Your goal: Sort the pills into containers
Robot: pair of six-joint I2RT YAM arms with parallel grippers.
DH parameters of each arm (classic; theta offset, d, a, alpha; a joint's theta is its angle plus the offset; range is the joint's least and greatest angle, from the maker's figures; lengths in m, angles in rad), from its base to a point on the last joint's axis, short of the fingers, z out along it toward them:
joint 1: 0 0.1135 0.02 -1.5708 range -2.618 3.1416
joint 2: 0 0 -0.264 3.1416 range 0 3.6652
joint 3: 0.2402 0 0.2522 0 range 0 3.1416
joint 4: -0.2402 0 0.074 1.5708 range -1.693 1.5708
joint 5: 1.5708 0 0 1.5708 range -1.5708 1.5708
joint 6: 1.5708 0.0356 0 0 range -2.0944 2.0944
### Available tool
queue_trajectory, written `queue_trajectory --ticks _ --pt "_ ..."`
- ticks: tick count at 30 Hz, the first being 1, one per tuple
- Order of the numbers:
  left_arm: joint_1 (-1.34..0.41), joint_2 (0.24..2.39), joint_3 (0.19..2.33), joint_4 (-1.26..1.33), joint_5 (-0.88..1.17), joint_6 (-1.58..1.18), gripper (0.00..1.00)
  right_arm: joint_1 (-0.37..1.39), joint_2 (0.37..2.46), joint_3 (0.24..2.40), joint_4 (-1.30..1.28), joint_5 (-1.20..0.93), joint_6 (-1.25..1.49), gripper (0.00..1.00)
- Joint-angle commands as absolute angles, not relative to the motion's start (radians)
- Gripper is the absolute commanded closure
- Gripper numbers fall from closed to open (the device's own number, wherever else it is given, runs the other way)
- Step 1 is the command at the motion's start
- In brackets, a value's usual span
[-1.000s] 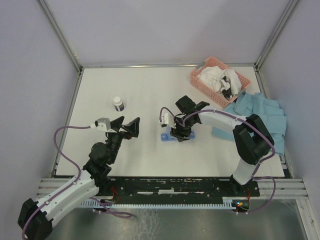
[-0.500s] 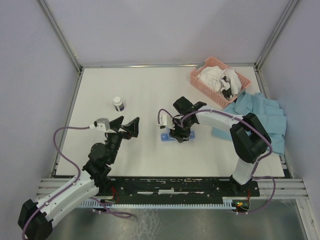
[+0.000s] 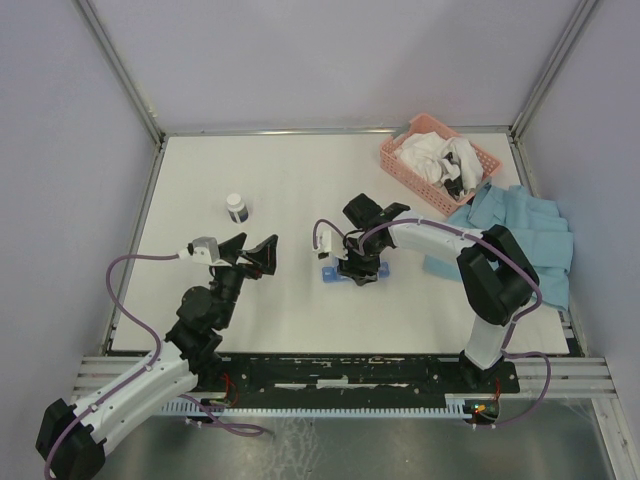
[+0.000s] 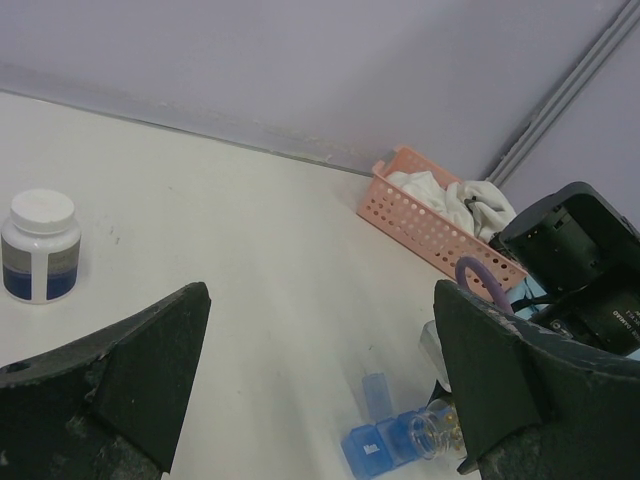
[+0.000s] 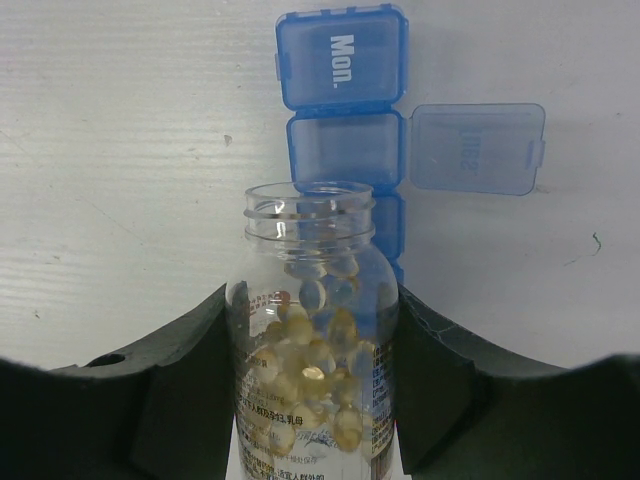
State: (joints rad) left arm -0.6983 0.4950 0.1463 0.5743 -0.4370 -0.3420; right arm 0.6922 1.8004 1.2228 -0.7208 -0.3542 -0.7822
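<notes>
The blue pill-organiser strip (image 5: 342,58) lies on the white table, also seen in the top view (image 3: 335,276) and the left wrist view (image 4: 372,450). Its "Mon." compartment is closed. The second compartment (image 5: 345,150) is open, its lid (image 5: 478,148) flipped aside. My right gripper (image 5: 312,310) is shut on a clear open bottle (image 5: 310,250) holding yellowish pills (image 5: 300,370). The bottle's mouth is just over the strip beside the open compartment. I see no pills in that compartment. My left gripper (image 3: 250,250) is open and empty, to the left of the strip.
A small white-capped bottle (image 3: 237,207) stands at the left, also in the left wrist view (image 4: 38,245). A pink slatted basket (image 3: 438,162) with white cloth sits at the back right. A blue cloth (image 3: 520,235) lies at the right edge.
My right gripper has hardly moved, with the bottle over the strip. The left arm has not moved.
</notes>
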Motion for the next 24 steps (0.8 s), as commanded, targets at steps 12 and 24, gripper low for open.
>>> queue_trajectory --ticks 12,24 --pt "-0.701 0.487 0.148 0.608 -0.457 -0.370 0.01 0.712 1.809 1.281 -0.745 -0.321 -0.776 0.95" --pt "-0.700 0.489 0.150 0.606 -0.458 -0.369 0.01 0.717 1.804 1.277 -0.732 -0.311 -0.766 0.95"
